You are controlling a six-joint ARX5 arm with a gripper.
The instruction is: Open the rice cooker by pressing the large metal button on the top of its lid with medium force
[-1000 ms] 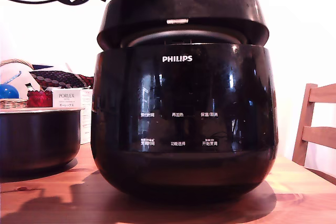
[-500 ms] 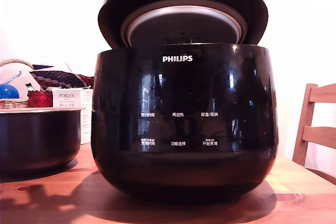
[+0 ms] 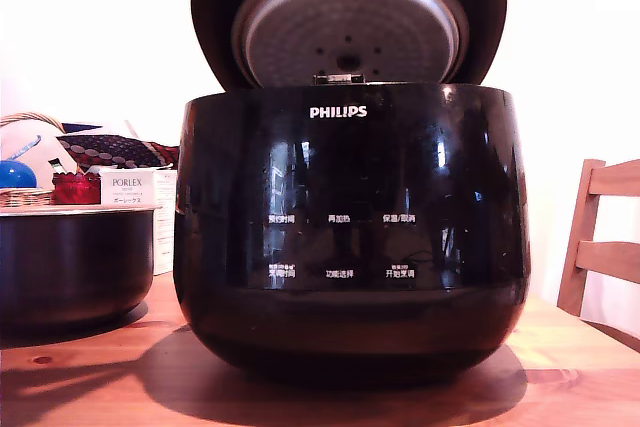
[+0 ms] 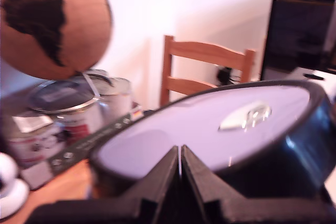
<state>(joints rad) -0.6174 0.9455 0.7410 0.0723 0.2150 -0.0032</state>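
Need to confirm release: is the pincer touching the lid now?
Cannot tell. In the wrist view the shut pincer overlaps the lid, with no plain gap or contact; the exterior view doesn't show it.

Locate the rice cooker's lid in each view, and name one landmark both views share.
Exterior view: the lid stands raised at top centre, silvery dimpled underside facing the camera, above the rice cooker.
Wrist view: the lid fills the middle, glossy top tilted, just beyond the gripper.
Shared landmark: the wooden chair, at the exterior view's right edge; in the wrist view, behind the lid.
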